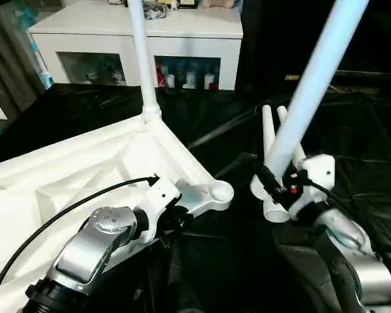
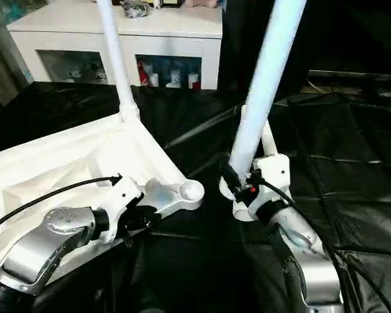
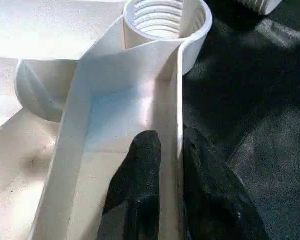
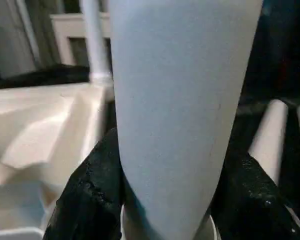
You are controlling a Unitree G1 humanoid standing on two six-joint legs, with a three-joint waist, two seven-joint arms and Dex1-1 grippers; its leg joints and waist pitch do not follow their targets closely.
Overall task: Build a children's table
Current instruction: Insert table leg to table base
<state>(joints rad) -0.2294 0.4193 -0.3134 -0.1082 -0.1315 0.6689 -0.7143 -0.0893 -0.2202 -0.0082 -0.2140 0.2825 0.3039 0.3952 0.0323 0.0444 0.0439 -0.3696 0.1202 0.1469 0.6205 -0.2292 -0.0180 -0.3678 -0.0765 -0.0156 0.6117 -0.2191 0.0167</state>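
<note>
The white tabletop lies underside up on black cloth. One leg stands upright in its far corner socket. The near corner socket is open, its ribbed bore showing in the left wrist view. My left gripper sits just left of that socket, one finger inside the rim wall and one outside, pinching it. To the right of the corner, my right gripper is shut on a second leg, held steeply tilted with its flared end down beside the socket. Two more legs lie behind it.
A white cabinet with glass fronts stands at the back beyond the black cloth. A black cable runs across the tabletop to my left wrist. Wrinkled black cloth covers the surface on the right.
</note>
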